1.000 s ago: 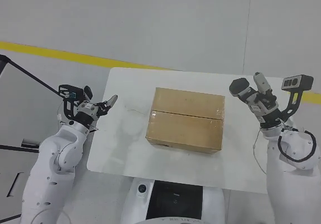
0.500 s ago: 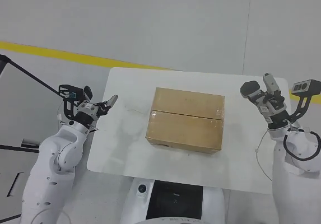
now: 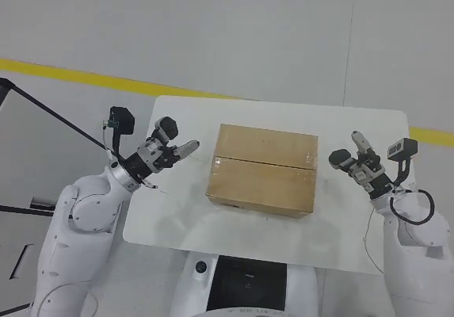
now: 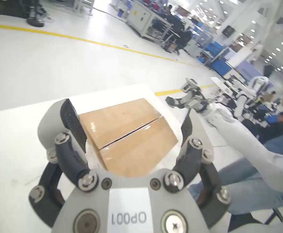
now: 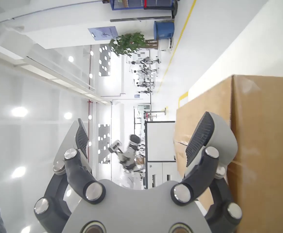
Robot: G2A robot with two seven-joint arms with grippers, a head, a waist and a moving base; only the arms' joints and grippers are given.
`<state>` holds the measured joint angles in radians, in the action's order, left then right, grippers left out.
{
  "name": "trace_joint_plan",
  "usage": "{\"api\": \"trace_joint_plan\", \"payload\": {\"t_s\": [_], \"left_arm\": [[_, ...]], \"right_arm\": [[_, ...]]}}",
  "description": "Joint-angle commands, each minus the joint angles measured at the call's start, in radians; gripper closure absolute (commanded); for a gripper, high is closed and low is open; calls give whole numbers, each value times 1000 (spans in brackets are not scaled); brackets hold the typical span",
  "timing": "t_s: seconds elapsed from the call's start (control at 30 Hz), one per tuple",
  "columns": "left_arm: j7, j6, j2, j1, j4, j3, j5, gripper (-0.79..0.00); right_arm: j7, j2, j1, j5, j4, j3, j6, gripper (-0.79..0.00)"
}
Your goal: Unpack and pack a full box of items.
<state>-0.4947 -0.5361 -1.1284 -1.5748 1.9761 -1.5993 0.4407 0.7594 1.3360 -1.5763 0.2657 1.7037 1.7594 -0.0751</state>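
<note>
Here, box (image 3: pixel 263 169) between left gripper (image 3: pixel 179 136) and right gripper (image 3: pixel 345 148), both spread wide, neither touching it

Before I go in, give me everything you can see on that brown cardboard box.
The brown cardboard box is rectangular and closed, its two top flaps meeting at a lengthwise seam with a glossy sheen, probably tape. It sits flat near the middle of the white table. The open left gripper and open right gripper flank its short ends, neither touching.
</note>
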Motion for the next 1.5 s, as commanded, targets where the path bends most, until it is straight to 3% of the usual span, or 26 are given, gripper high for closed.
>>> {"api": "trace_joint_plan", "payload": {"t_s": [0.0, 0.13, 0.2, 0.33, 0.53, 0.9, 1.2, 1.47], "left_arm": [[57, -9, 0, -7, -2, 0, 225, -785], [57, -9, 0, -7, -2, 0, 225, -785], [29, 25, -3, -19, -27, 20, 94, -785], [-223, 221, 5, 2, -43, 7, -210, -785], [-284, 381, 9, 16, -55, -19, -363, -785], [-260, 370, 12, 5, -73, -23, -366, -785], [-260, 370, 12, 5, -73, -23, -366, -785], [-260, 370, 12, 5, -73, -23, -366, -785]], "right_arm": [[-1, 0, 0, 7, 1, 0, -1, -785], [3, 0, -2, -5, -1, -4, 3, -785], [0, -3, -4, -35, -16, -19, 12, -785], [3, -8, -20, -49, -31, -20, 13, -785], [-1, -13, -33, -69, -29, -47, 11, -785], [-53, -18, 31, -119, -88, -128, 0, -785], [-59, -20, 94, 1, -113, -140, -14, -785], [-92, -16, 223, 41, -191, -201, -33, -785]]}}
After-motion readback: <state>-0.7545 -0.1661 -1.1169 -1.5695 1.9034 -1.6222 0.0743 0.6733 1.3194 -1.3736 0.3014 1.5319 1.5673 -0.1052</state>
